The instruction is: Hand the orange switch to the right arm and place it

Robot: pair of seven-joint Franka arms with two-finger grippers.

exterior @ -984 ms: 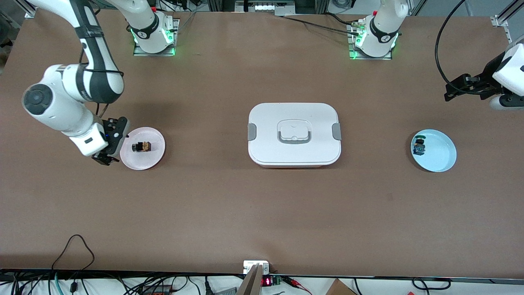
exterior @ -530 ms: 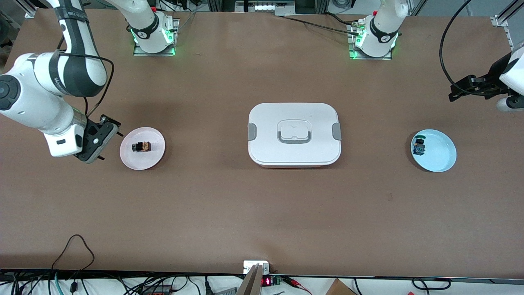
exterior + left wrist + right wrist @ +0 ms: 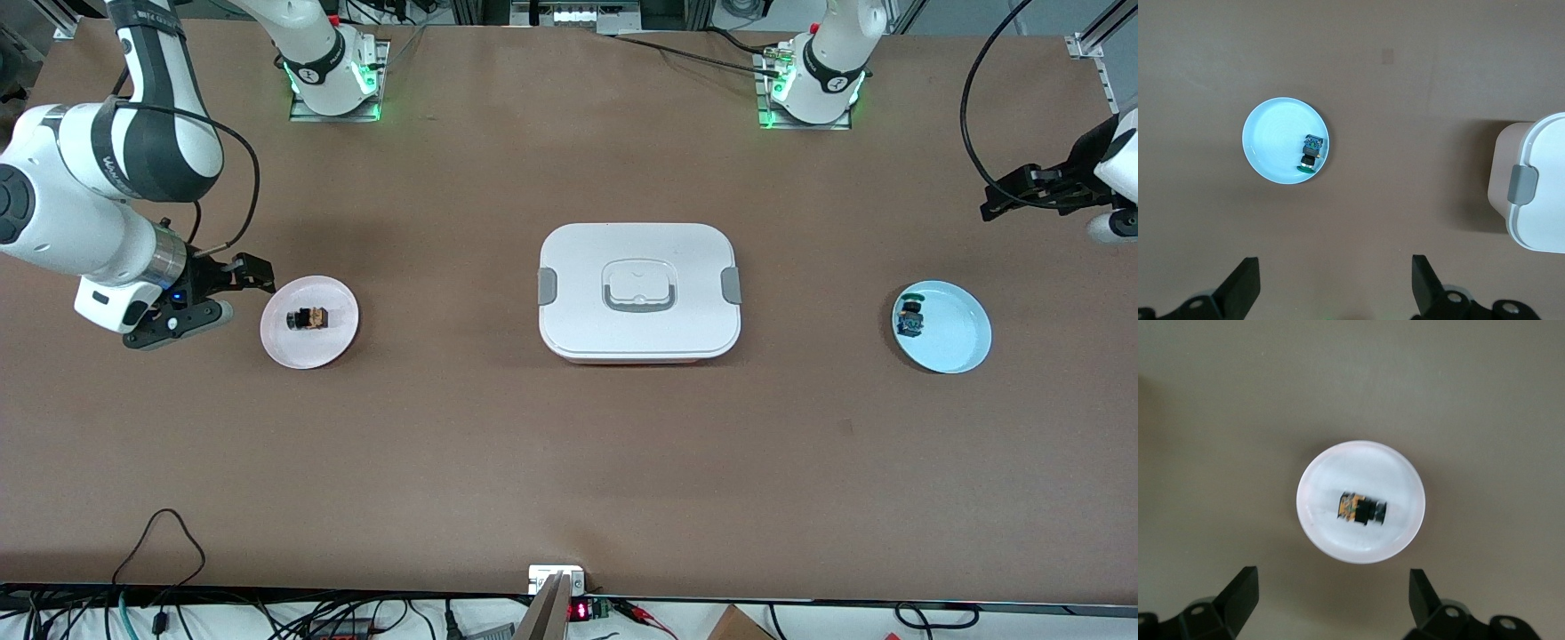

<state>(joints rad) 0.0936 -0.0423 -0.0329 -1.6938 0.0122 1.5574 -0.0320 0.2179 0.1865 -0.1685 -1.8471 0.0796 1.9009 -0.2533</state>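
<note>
Lying on its side, the orange switch [image 3: 308,317] rests in the middle of a pink plate [image 3: 333,342] toward the right arm's end of the table [image 3: 569,462]. In the right wrist view the switch [image 3: 1361,510] shows its amber body and black end against the pale plate [image 3: 1328,540], touching nothing else. The right gripper [image 3: 200,298] hangs over bare table just beside the plate's rim; its fingers [image 3: 1238,593] stand spread wide apart, with nothing between them. The right arm [image 3: 98,196] bends down from its base at the far edge of the table.

A white lidded box [image 3: 638,292] with grey side clips sits at the table's middle, well apart from both plates. Toward the left arm's end lies a light blue plate [image 3: 960,342], and in it, close against the rim, a small part with a green cap and blue body [image 3: 909,317]. The left gripper [image 3: 1022,188] waits over the table edge near that end, its fingers [image 3: 1241,287] likewise spread and empty; its camera looks down on the blue plate [image 3: 1271,143] and a corner of the box [image 3: 1538,193].
</note>
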